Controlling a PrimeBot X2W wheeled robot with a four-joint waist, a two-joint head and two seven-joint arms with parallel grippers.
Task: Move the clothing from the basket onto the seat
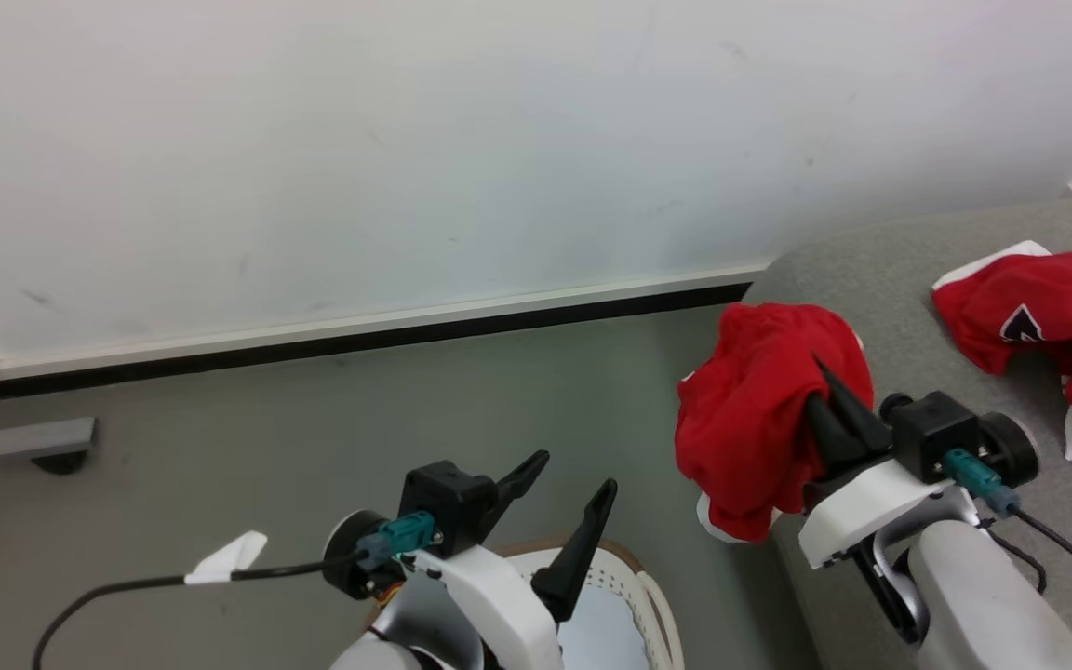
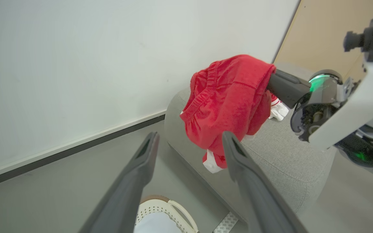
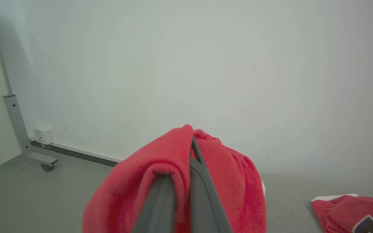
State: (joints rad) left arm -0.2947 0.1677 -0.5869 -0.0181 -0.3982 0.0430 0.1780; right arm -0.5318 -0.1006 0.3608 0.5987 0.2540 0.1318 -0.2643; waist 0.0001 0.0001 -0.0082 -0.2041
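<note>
My right gripper (image 1: 824, 395) is shut on a bunched red garment (image 1: 759, 419), which hangs over the left end of the grey seat (image 1: 880, 279). In the right wrist view the red cloth (image 3: 170, 181) drapes over the left finger only. A second red garment (image 1: 1048, 316) with white trim and a dark logo lies flat on the seat at the right. My left gripper (image 1: 564, 489) stands open and empty above the cream basket (image 1: 643, 596), clear of the cloth. The left wrist view looks between its spread fingers (image 2: 138, 174) at the held garment (image 2: 228, 100) and the basket rim (image 2: 167, 205) below.
A pale wall with a dark skirting strip (image 1: 359, 330) runs behind the grey floor. A metal stand foot with a castor (image 1: 29, 442) sits at the far left. A white wall socket box (image 3: 43, 133) shows near it. Pale padding (image 2: 155, 225) lies inside the basket.
</note>
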